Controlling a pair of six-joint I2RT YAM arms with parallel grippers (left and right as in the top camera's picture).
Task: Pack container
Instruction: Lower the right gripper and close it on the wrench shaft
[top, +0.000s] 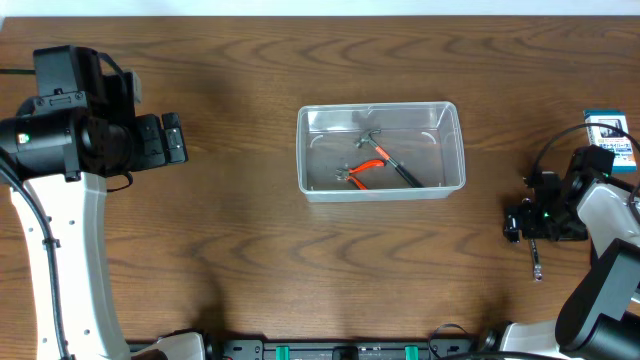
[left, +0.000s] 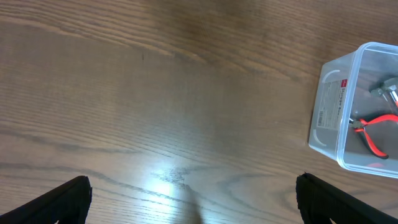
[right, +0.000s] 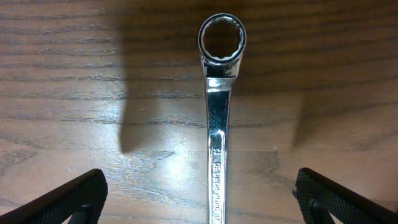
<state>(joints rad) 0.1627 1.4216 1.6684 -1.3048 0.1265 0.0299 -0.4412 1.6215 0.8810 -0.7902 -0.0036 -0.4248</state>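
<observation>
The right gripper (right: 204, 200) hangs low over the table with its two black fingers (right: 71, 199) spread wide. A chrome ring-ended wrench (right: 217, 134) lies flat on the wood between them, touching neither finger, its ring end pointing away from the wrist. From overhead that arm sits near the right edge, and the wrench's tip pokes out from under it on the near side. Just beyond it, at the very edge, is a small blue and white box (top: 612, 135). Over on the left, the left gripper (left: 199, 205) is also spread wide, holding nothing, with only bare wooden table (top: 250, 250) under it. It points toward the middle, and the clear plastic container (top: 303, 150) shows at the right edge of its wrist view with a white label (left: 329, 99) on the near wall. The container stands in the middle of the table, well apart from both arms. Inside lie orange-handled pliers (top: 366, 170) and a black-handled tool (top: 406, 176) just beside them.
</observation>
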